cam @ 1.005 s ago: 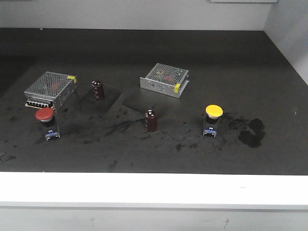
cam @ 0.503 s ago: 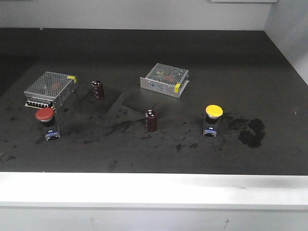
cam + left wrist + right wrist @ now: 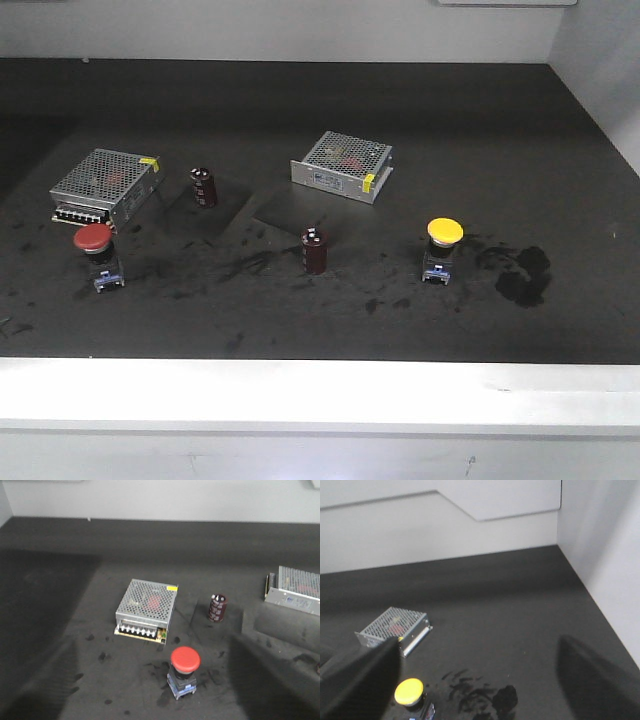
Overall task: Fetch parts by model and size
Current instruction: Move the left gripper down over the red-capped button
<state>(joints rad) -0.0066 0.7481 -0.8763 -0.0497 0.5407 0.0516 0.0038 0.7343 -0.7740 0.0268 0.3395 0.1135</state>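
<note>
Black stained table (image 3: 500,120). Left gripper (image 3: 155,645) shows only as two blurred dark fingers at the wrist view's bottom corners, well apart, jaws wide; right gripper (image 3: 480,642) the same, wide. Silver perforated box (image 3: 105,183) sits ahead of the left jaws, second box (image 3: 343,165) ahead-left of the right jaws. Two maroon capacitors (image 3: 203,187) (image 3: 314,250) stand upright. Red-capped switch (image 3: 95,252) stands between the left jaws' fingers, just ahead, untouched. Yellow-capped switch (image 3: 443,247) stands just beside the right jaws' left finger, apart from it.
</note>
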